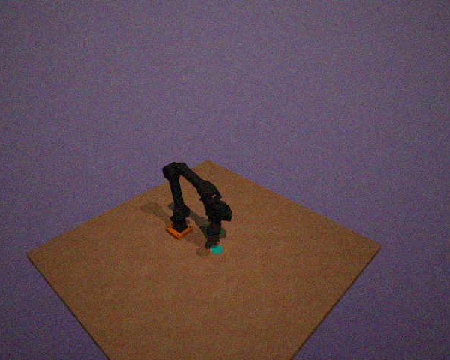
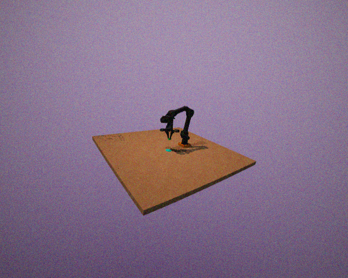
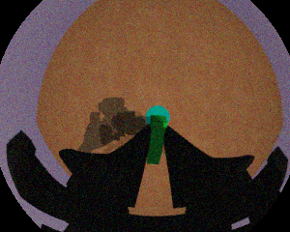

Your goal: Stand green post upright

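Note:
The green post (image 3: pixel 156 147) is pinched between the fingertips of my black gripper (image 3: pixel 157 130) (image 2: pixel 169 138). In the wrist view its long dark green side runs up the picture with a slight lean, and its far end overlaps the cyan circle (image 3: pixel 157 109) (image 1: pixel 216 249) (image 2: pixel 168 150). Only a small green spot of the post shows in the top and exterior views, so its exact tilt is hard to tell. Gripper and post are raised above the table, and in the exterior view they hang over the circle, with a gap below.
The arm's orange base (image 1: pixel 178 231) (image 2: pixel 184 145) stands on the brown table (image 1: pixel 225 310) (image 2: pixel 162 179), close to the circle. The arm's shadow (image 3: pixel 111 123) (image 2: pixel 183 151) falls beside the circle. The table edges are far from the gripper.

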